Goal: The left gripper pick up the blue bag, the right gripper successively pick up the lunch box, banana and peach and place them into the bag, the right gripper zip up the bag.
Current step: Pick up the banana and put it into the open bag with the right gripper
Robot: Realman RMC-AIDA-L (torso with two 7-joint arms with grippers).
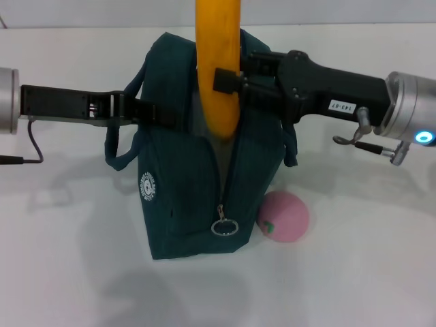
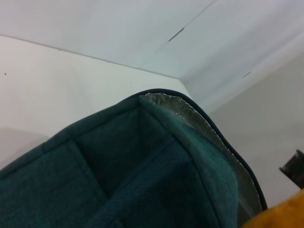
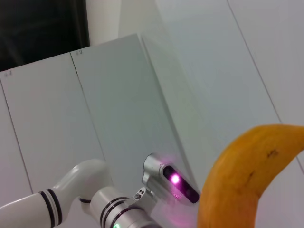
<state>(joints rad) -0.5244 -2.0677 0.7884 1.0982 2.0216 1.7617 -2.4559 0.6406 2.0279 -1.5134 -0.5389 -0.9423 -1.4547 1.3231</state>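
Nearest our head camera is the banana, in front of the blue bag, a dark teal woven tote standing upright on the white bench, its zipped end facing us with a ring zip pull hanging low and a small round white logo on its left face. Above its open mouth the banana, smooth and orange-yellow, stands nearly vertical, its long axis up and down, its lower end dipping into the opening and its top running out of view. The right claw reaches in from the right and is clamped across the banana's middle, its black metal fingers narrowly apart around the fruit. The left claw comes in from the left, closed on the bag's upper left edge by a looped handle. The peach, round and pink, rests on the bench, touching the bag's lower right corner. In the left wrist view we see the bag's teal fabric close up, with silver foil lining along its rim and a corner of the banana at the edge. In the right wrist view the banana's curved end fills the lower corner, with the robot's white arm beyond.
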